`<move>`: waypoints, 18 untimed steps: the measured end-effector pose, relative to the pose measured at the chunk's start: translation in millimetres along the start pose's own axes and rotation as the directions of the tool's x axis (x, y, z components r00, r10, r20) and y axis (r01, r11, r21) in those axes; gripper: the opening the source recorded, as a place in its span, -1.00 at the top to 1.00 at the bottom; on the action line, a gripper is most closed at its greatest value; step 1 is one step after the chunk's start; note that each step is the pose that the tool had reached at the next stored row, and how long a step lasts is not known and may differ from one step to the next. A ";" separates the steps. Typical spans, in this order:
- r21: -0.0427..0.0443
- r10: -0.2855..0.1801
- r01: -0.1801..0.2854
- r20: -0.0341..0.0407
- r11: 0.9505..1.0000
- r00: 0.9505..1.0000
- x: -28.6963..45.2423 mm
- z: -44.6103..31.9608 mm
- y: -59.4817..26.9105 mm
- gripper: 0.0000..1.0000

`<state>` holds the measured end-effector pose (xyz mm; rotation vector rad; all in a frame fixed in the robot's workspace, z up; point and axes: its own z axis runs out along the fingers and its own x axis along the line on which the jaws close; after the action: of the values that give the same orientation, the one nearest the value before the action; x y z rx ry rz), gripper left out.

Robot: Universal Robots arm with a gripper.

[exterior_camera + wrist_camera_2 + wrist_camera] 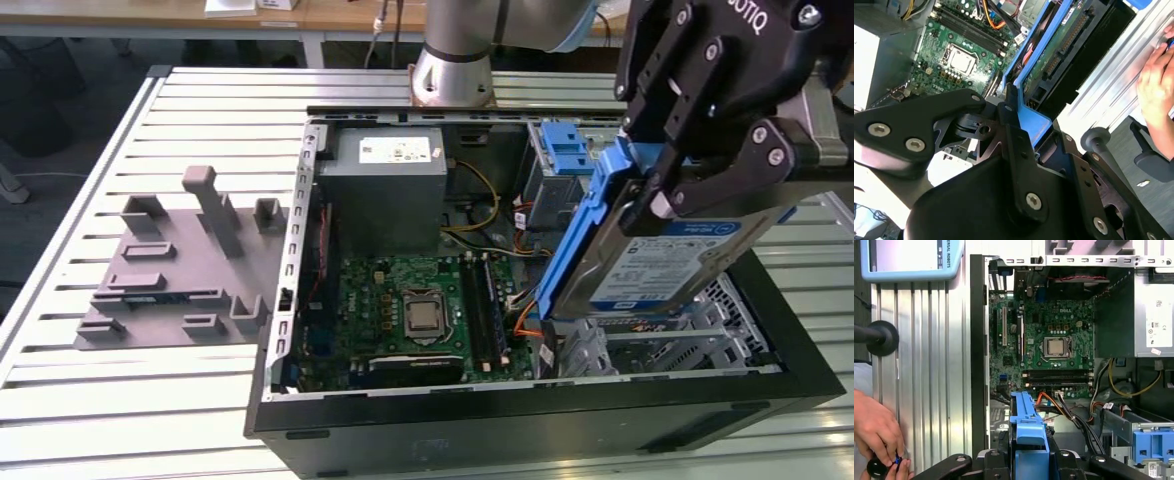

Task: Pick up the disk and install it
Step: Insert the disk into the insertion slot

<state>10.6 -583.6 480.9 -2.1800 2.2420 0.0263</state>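
The disk (657, 262), silver with a blue-and-white label and a blue plastic frame, hangs tilted on edge above the open computer case (534, 402), over the drive cage (674, 340) at the exterior view's right. My gripper (657, 192) is shut on its upper end. In both wrist views the disk's blue frame (1035, 122) (1027, 426) juts out from between the black fingers (1011, 117), with the motherboard (1054, 345) beyond it. The second wrist view shows the disk's green circuit board side (1060, 44).
A grey power supply box (387, 185) and a blue caddy (567, 150) sit at the back of the case. A grey fixture plate with blocks (174, 270) lies on the slatted table at the exterior view's left. A person's hand (876, 430) rests beside the case.
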 end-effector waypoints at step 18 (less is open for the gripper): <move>0.000 0.000 0.000 0.000 1.000 1.000 -0.5 9.0 -26.2 0.27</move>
<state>36.8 -583.6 471.9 -2.1800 2.2420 0.0268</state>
